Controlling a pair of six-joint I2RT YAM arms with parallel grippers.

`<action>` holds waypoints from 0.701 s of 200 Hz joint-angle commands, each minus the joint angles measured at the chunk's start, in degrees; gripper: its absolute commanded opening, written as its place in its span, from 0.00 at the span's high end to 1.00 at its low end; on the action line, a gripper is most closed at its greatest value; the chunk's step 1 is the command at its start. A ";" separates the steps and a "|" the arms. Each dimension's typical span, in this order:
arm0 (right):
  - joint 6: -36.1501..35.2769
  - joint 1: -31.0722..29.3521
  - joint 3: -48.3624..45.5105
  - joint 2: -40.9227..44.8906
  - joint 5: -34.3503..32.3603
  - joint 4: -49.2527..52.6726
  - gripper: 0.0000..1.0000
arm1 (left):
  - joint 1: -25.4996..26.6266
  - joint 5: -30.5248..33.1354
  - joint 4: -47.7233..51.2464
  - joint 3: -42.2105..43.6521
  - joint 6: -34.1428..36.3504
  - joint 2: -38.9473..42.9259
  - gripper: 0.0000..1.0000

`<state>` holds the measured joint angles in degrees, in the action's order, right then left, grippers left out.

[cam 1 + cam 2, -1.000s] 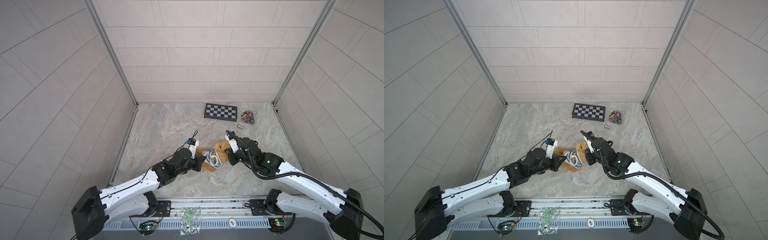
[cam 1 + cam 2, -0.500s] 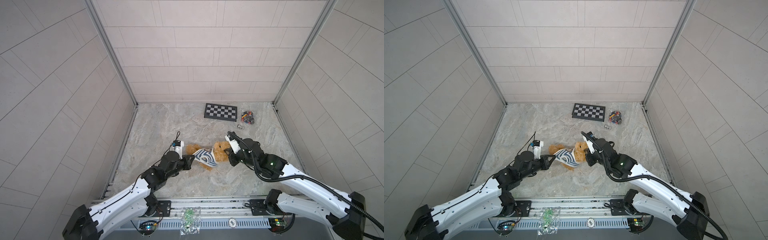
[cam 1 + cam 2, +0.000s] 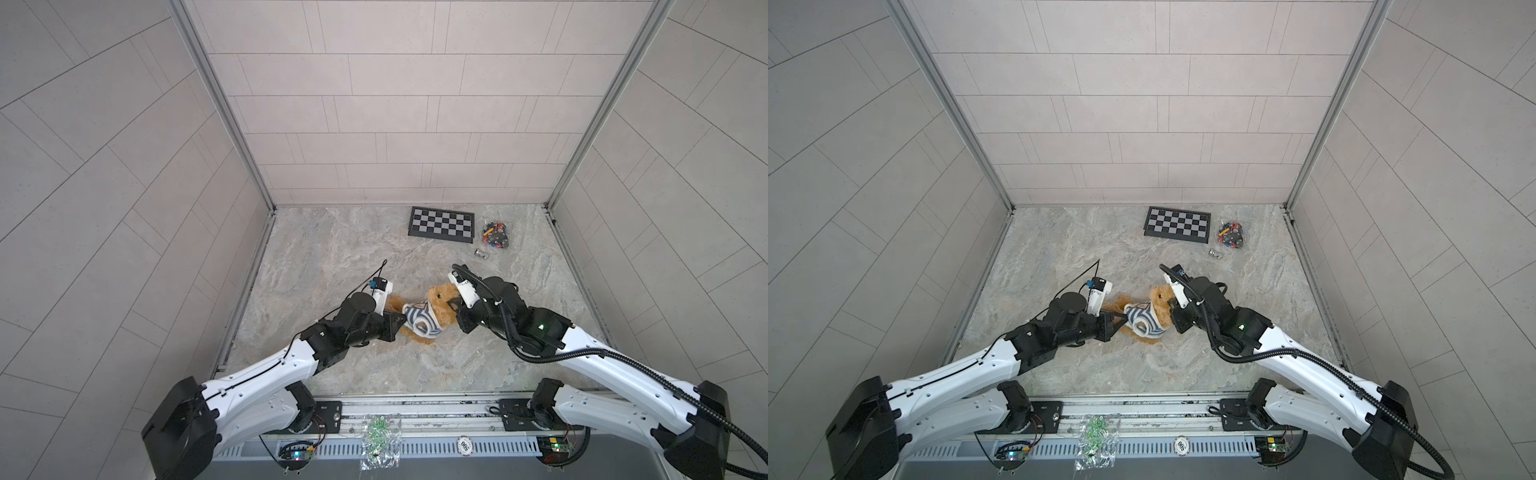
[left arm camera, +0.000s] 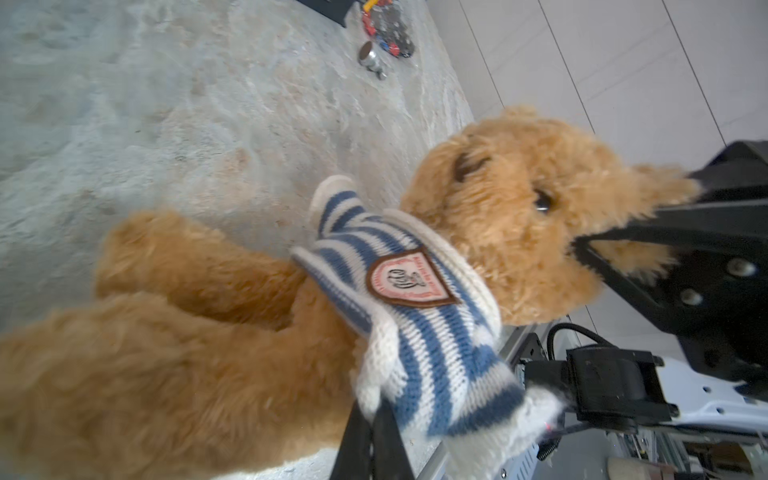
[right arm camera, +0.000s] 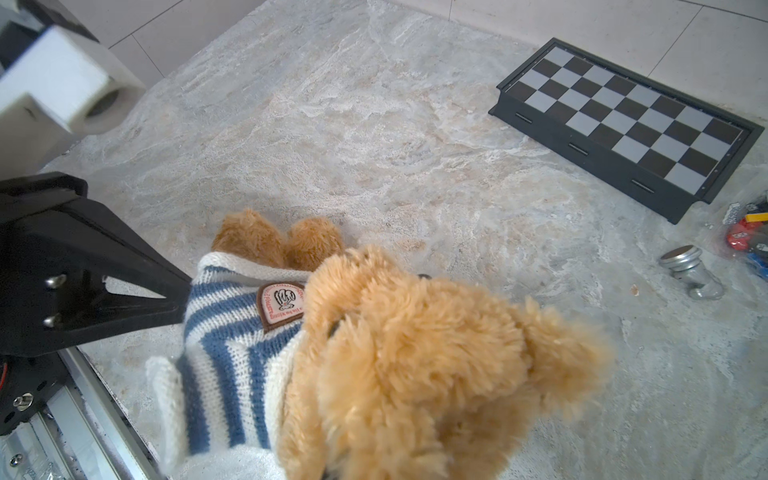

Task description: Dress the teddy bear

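Tabletop (image 3: 332, 249) — teddy bear (image 3: 439, 297) seemingly between fingers (image 3: 393, 327)

There is one teddy bear (image 3: 441, 296) and one striped sweater (image 3: 417, 321), which carries one badge (image 4: 409, 279). Also there are one chessboard (image 3: 441, 224), one heap of small coloured pieces (image 3: 494, 235) too fine to count, one small metal knob (image 3: 482, 252) and one clear packet (image 3: 378, 436) of green bits. Two robot arms show: one left arm (image 3: 257, 374) and one right arm (image 3: 615, 365).
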<state>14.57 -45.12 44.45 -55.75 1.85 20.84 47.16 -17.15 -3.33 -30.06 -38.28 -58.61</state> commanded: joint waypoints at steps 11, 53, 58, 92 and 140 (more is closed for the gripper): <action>-0.95 -0.58 1.65 -0.35 0.18 -2.01 1.00 | 1.18 -3.80 -2.74 -1.86 2.79 -1.97 1.00; -1.27 -0.58 0.88 0.75 0.38 -2.97 1.00 | 1.11 -2.67 -0.26 -0.38 1.47 -3.99 0.98; -1.25 -0.58 0.55 1.04 0.44 -3.40 1.00 | 1.10 -2.97 -0.70 0.25 1.17 -3.60 0.96; -1.66 -0.58 -1.38 3.63 0.23 -5.67 1.00 | 1.14 -3.80 1.08 2.76 0.88 1.62 0.84; -5.47 -1.43 -3.43 7.18 3.64 -11.20 1.00 | 0.44 -3.01 3.22 1.04 0.23 7.44 0.65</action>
<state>12.21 -45.65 41.19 -50.85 3.20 15.59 48.03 -20.27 -1.13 -27.53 -37.98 -53.34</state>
